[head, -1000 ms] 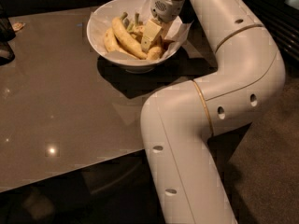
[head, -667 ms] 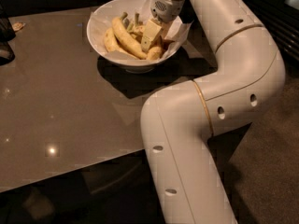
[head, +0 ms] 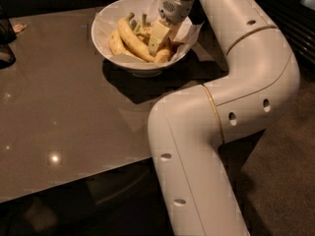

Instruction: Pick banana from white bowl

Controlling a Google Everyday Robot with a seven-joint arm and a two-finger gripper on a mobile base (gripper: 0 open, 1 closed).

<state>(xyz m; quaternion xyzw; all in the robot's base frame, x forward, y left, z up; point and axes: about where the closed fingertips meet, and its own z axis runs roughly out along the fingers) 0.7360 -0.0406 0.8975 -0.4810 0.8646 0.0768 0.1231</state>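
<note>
Several fruits [head: 132,38] crowd the white bowl [head: 105,22], where the tool [head: 158,37], its grip impossible to tell, sits just above the banana [head: 164,56], which lies slantwise toward the near rim.

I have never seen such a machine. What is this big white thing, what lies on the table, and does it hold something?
The big white jointed tube is a robot's arm. There is a single camera, looking down on the arm and the table; where it is mounted is not known. On the dark table stands a white bowl lined with paper, with several yellow bananas in it. At the arm's end is its pincer, the part that grasps. It is lowered into the bowl, among the bananas. Whether it is open or closed, and whether it holds one, is impossible to tell. A dark object lies at the table's left edge.
</note>
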